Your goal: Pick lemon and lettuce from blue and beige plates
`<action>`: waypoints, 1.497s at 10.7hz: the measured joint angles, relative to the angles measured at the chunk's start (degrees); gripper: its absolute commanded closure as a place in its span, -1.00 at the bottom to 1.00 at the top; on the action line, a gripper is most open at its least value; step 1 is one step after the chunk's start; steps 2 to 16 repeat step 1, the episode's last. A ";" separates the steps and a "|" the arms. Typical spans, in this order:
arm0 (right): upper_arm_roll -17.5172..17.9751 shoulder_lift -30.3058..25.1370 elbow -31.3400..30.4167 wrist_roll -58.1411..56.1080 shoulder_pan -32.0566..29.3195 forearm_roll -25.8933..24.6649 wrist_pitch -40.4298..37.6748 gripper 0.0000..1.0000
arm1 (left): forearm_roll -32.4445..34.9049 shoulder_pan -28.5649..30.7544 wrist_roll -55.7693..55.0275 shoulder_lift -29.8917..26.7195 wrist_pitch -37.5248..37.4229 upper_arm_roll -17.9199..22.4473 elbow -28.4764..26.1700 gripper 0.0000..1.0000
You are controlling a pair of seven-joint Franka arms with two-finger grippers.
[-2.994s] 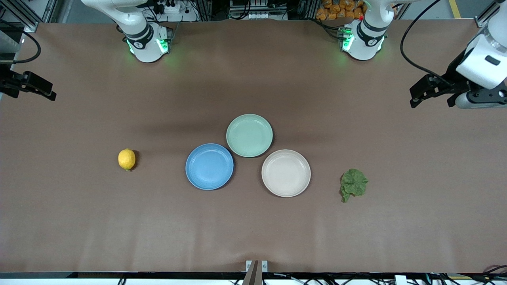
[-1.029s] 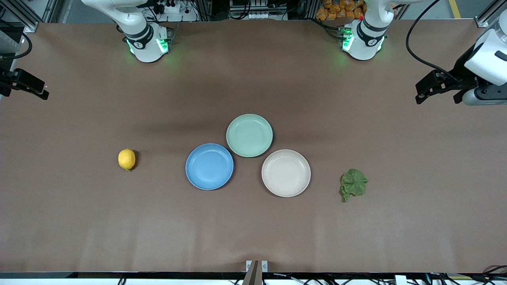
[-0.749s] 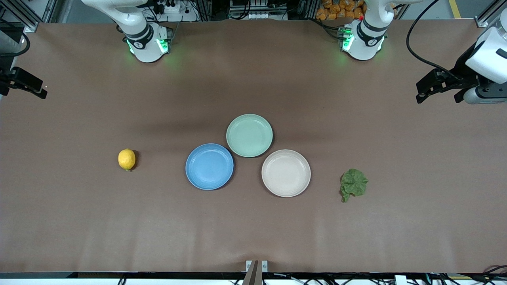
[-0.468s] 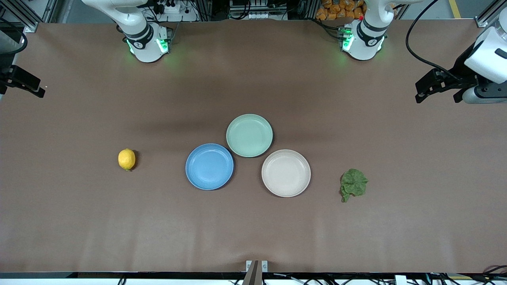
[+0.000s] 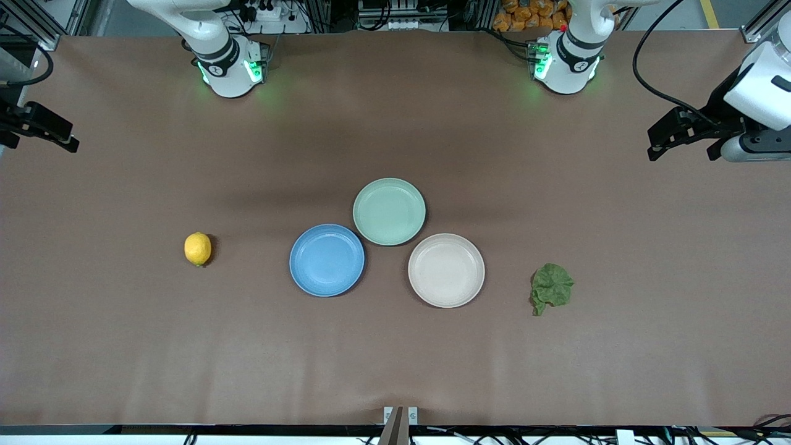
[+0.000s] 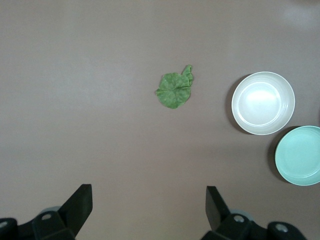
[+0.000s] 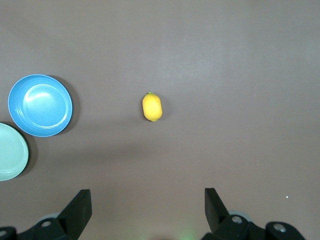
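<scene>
A yellow lemon (image 5: 198, 248) (image 7: 152, 107) lies on the bare table, off the blue plate (image 5: 327, 259) (image 7: 40, 105), toward the right arm's end. A crumpled green lettuce (image 5: 552, 288) (image 6: 175, 89) leaf lies on the table beside the beige plate (image 5: 446, 270) (image 6: 263, 103), toward the left arm's end. Both plates hold nothing. My right gripper (image 5: 40, 143) (image 7: 147, 202) hangs open high over the table's edge at its own end. My left gripper (image 5: 680, 154) (image 6: 149, 200) hangs open over the other end. Neither holds anything.
A pale green plate (image 5: 389, 211) (image 6: 300, 155) (image 7: 10, 151), also bare, is close to the blue and beige ones and lies farther from the front camera. Brown cloth covers the whole table. The two arm bases stand along the table's edge farthest from the front camera.
Over three seconds both grippers drew a little outward toward their own ends of the table. The lemon, lettuce and plates have not moved.
</scene>
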 measured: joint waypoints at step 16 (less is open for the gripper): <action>0.07 0.03 0.00 0.00 0.00 0.00 0.00 -1.00 | 0.00 -0.08 0.00 0.00 0.00 -0.02 0.00 -1.00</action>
